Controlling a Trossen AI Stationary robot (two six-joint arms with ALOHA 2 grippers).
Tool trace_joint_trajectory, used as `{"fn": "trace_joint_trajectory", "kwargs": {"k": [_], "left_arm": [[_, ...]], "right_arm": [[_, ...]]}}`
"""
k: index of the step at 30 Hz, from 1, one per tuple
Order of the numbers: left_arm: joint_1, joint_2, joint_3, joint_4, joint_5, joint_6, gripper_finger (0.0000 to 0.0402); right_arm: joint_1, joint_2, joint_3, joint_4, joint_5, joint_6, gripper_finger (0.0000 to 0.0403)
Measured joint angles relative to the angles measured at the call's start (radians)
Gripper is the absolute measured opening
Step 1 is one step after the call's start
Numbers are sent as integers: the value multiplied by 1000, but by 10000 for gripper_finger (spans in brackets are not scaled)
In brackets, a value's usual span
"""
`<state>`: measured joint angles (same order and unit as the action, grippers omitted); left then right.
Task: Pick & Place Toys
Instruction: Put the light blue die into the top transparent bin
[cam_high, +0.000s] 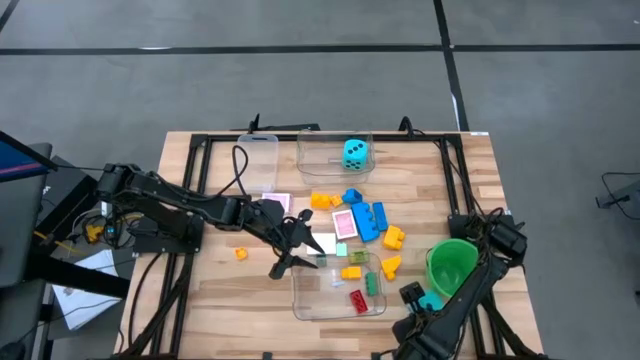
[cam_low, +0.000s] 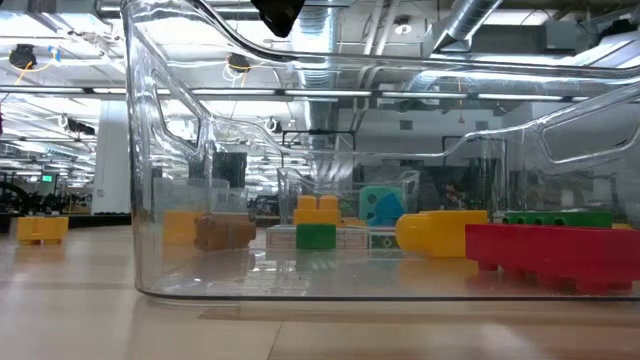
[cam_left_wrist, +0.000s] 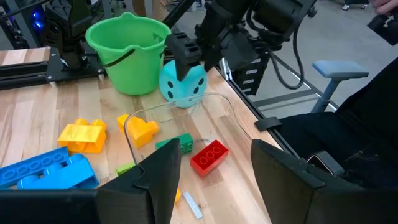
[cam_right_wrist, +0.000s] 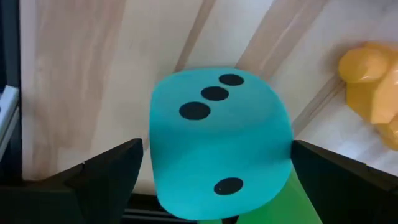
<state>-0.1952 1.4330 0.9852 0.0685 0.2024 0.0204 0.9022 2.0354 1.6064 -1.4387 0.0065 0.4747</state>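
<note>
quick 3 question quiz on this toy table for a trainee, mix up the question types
1. True or false: the right pincer stands open around a cyan die.
2. Which colour is the brick lying beside the green brick in the near clear tub? A blue, B red, C orange.
3. Fill in: the second cyan die sits in the far clear ____.

Key: 1 true. 2 B, the red brick. 3 tub.
</note>
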Motion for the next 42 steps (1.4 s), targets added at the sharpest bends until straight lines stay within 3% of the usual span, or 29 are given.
{"fn": "trace_joint_trajectory", "kwargs": {"k": [18,29,42], "left_arm": [[0,0,0,0,0,0,191],[0,0,0,0,0,0,191],[0,0,0,0,0,0,191]], "right_arm": [[-7,-26,-87,78,12,5,400],[-5,-82,-96,109,-62,82,400],[-3,-103,-96,137,-69,76,400]]}}
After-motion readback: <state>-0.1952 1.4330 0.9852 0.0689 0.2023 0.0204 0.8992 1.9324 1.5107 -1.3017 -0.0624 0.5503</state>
